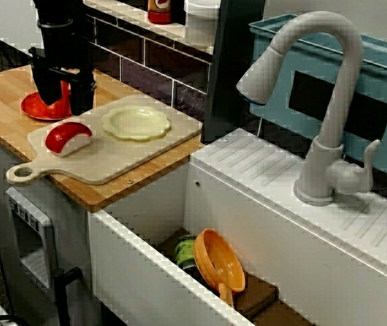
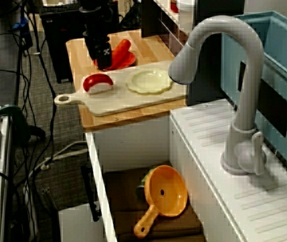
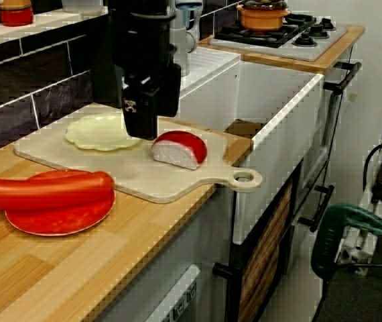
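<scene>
Sausage (image 3: 47, 190) on red plate (image 3: 57, 220) | end effector (image 1: 63, 103) spread, empty, hovering near | cutting board (image 1: 115, 159) edge just beside plate

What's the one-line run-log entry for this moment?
fingers: open, empty | hovering by beige paddle-shaped cutting board | nearest: red-and-white toy sushi piece, pale yellow scalloped plate | nearby: red sausage on round red plate
</scene>
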Available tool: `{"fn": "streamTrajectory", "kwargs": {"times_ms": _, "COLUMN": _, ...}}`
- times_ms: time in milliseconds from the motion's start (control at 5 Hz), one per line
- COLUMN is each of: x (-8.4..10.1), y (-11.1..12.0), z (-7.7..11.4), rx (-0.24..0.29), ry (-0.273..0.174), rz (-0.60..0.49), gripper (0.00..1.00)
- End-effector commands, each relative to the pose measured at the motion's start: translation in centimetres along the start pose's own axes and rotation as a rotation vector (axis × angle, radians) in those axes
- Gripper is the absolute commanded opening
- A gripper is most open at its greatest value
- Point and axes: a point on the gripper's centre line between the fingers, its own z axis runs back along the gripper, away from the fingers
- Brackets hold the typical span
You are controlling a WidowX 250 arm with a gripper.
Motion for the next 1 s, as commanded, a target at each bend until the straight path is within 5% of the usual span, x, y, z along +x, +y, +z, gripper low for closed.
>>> {"fn": "streamTrajectory", "kwargs": {"times_ms": 0, "x": 3.2, "y": 2.4, "z": 3.0, "rx": 0.016, "ry": -0.073, "rz": 0.105, "gripper": 1.00}}
{"fn": "streamTrajectory", "kwargs": {"times_ms": 800, "x": 4.3, "y": 5.6, "z": 1.1, "rx": 0.174, "ry": -0.233, "rz": 0.339, "gripper": 1.00}}
